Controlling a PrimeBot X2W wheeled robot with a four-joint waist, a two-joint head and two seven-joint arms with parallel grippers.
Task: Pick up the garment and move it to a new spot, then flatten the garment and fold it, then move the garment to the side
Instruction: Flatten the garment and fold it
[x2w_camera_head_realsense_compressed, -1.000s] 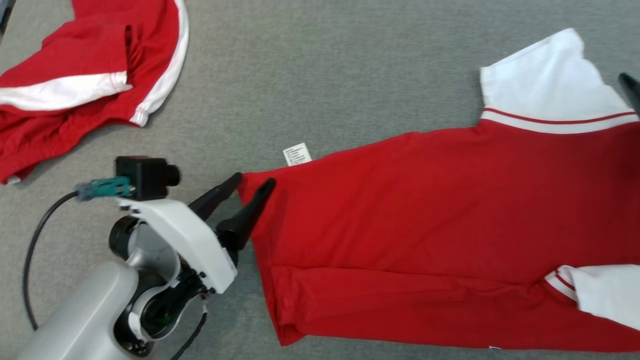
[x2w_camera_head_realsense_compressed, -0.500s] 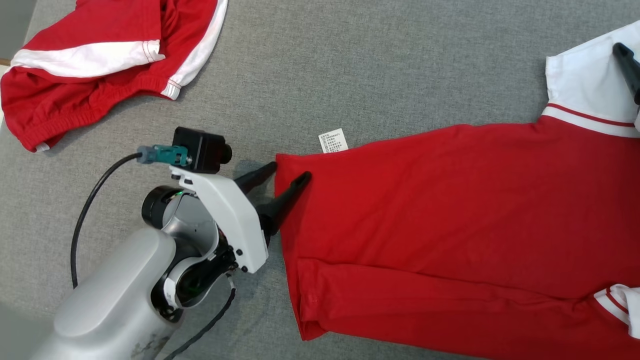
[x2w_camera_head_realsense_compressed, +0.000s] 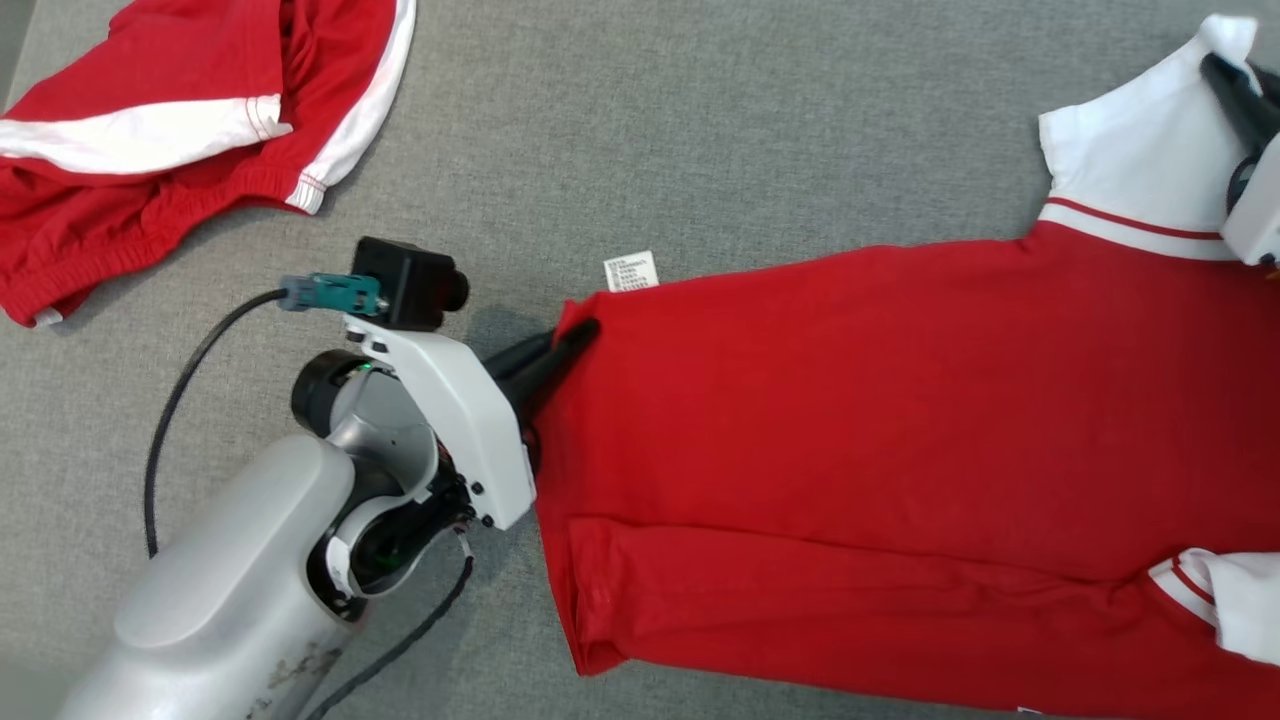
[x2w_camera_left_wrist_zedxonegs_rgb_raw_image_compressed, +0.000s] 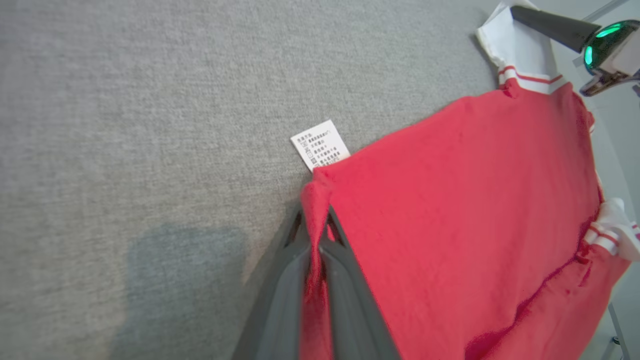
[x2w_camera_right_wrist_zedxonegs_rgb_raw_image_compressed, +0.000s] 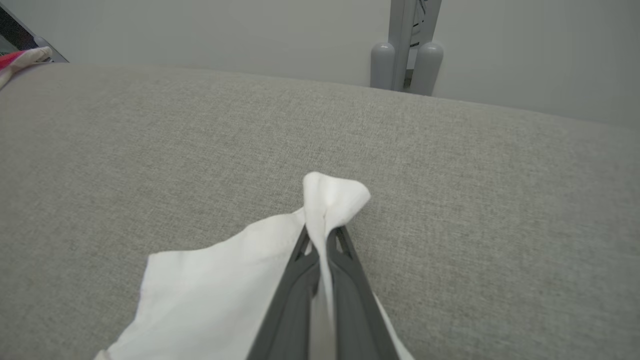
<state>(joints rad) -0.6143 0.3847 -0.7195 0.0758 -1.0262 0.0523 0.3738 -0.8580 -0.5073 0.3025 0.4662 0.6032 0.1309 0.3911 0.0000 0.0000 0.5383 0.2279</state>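
The garment (x2w_camera_head_realsense_compressed: 850, 420), red with white sleeves, lies spread on the grey cloth surface (x2w_camera_head_realsense_compressed: 700, 130). At its left hem corner my left gripper (x2w_camera_head_realsense_compressed: 585, 330) is shut on a pinch of the red cloth. The left wrist view shows that corner of the garment (x2w_camera_left_wrist_zedxonegs_rgb_raw_image_compressed: 450, 200) bunched between the fingers of the left gripper (x2w_camera_left_wrist_zedxonegs_rgb_raw_image_compressed: 315, 222). At the far right my right gripper (x2w_camera_head_realsense_compressed: 1215, 65) is shut on the tip of the white sleeve (x2w_camera_head_realsense_compressed: 1130, 150). In the right wrist view the sleeve (x2w_camera_right_wrist_zedxonegs_rgb_raw_image_compressed: 225, 290) pokes up past the closed right gripper (x2w_camera_right_wrist_zedxonegs_rgb_raw_image_compressed: 321, 235). A second white sleeve (x2w_camera_head_realsense_compressed: 1240, 600) lies at the lower right.
Another red and white garment (x2w_camera_head_realsense_compressed: 150, 150) lies crumpled at the upper left. A white care label (x2w_camera_head_realsense_compressed: 630, 270) sticks out beside the held corner. A black cable (x2w_camera_head_realsense_compressed: 170, 400) loops left of my left arm. A grey post (x2w_camera_right_wrist_zedxonegs_rgb_raw_image_compressed: 402, 45) stands beyond the surface's far edge.
Both grippers were open around the cloth and have now closed on it, the left on the hem corner, the right on the sleeve tip. The head camera has shifted.
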